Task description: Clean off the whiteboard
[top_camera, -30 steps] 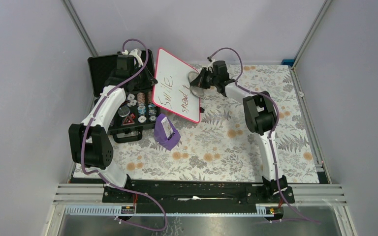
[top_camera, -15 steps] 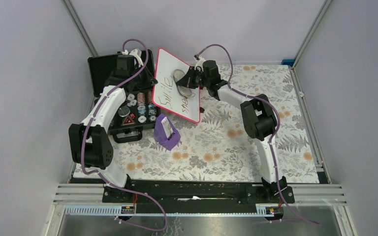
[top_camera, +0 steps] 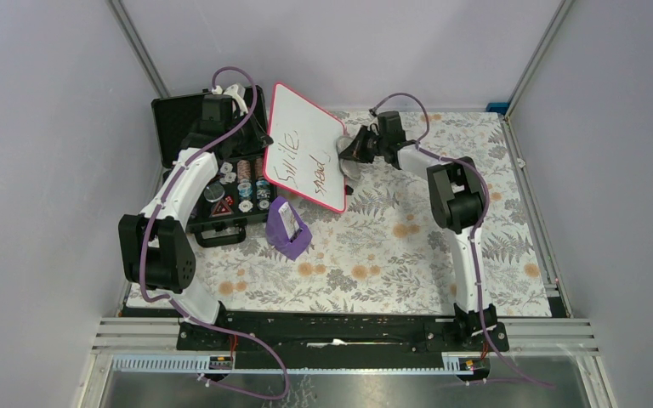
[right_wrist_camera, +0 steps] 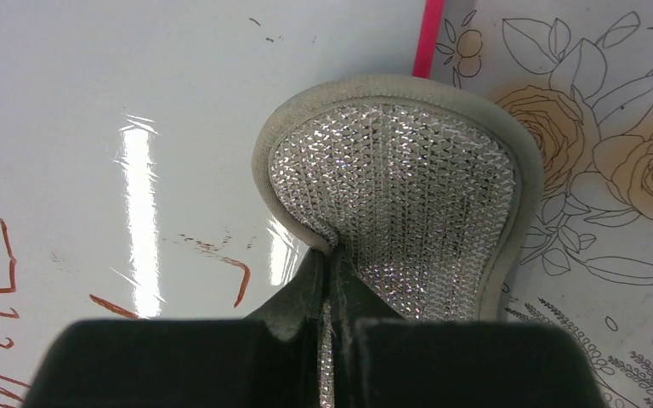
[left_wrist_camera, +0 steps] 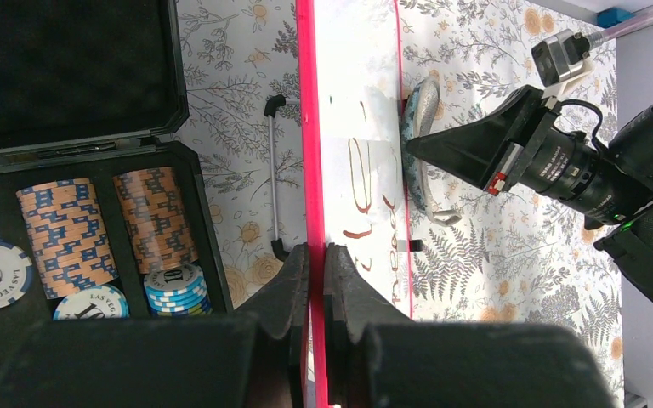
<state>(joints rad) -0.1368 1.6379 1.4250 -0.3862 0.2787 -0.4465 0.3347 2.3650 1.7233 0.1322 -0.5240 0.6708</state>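
Left gripper point(left_wrist_camera: 316, 251) pinches the red rim of the whiteboard point(left_wrist_camera: 353, 68), both fingers pressed flat against it. The board is propped up at a tilt over the far-left part of the table point(top_camera: 408, 255), close to the far edge. Opposite it, the right gripper point(right_wrist_camera: 330, 265) is clamped on a silver-mesh scrubbing pad point(right_wrist_camera: 408, 187) with a grey border. This pad lies across the board's right edge, partly on the white surface and partly over the floral cloth.

An open black case point(top_camera: 183, 119) sits just left of the board, along the table's left edge, with poker chips point(left_wrist_camera: 68, 229) stacked in its tray. A purple stand point(top_camera: 293, 238) holding a card point(top_camera: 284, 219) is just beside the board's near corner. Dark red handwriting point(top_camera: 302, 170) runs in two lines across the board's lower half, and the upper part is bare white.

Counted: one board, one pad, one case, one stand, two grippers.
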